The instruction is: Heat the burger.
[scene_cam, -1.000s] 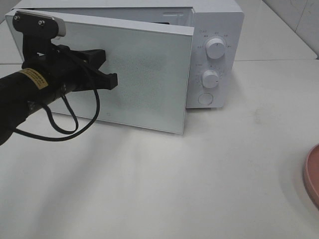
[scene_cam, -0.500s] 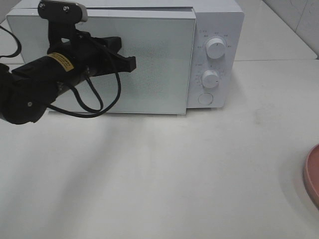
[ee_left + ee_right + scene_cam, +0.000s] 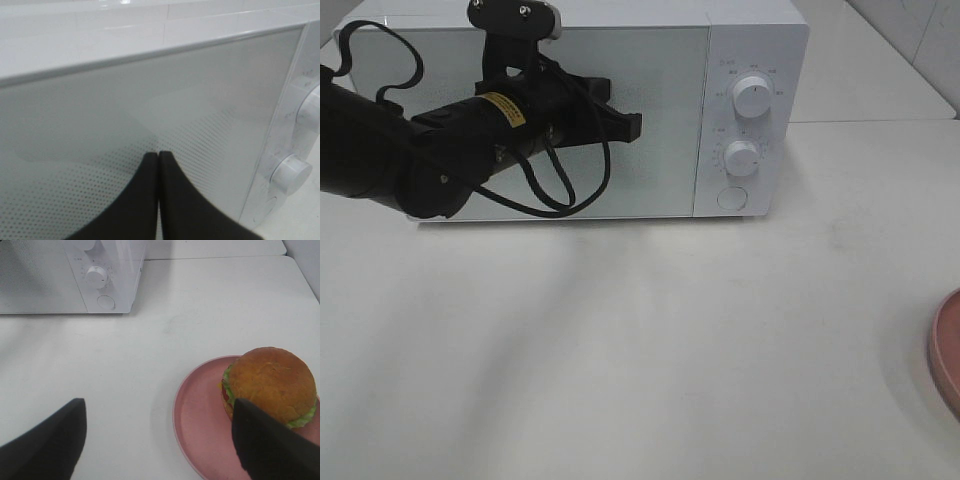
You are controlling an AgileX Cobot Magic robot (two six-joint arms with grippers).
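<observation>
So the burger (image 3: 270,385) is sitting on a pink plate (image 3: 200,425) out on the bench (image 3: 670,350). In the right wrist view it's off to the right, beyond the right gripper (image 3: 160,432) fingers, which are spread wide and holding nothing, just hanging over the plate. In the high view only a sliver of that plate shows, at the 4 o'clock edge, and the burger itself is out of frame there.

The microwave (image 3: 750,40) is up at 12 o'clock, and its door (image 3: 660,180) looks flush with the body, so shut as far as I can tell. The left gripper (image 3: 628,125) has its fingers pinched together with nothing between them, tips right up against the door glass around the middle; the left wrist view shows them touching each other and pointing at the dotted panel.

My read: the job looks about done. Burger is outside, door is closed, and neither of the two knobs (image 3: 754,97) looks set, though I can't read the markings. Left to do: back the left arm away from the door.

The left arm is still across the front of the closed door. Bench between plate and microwave is bare.
</observation>
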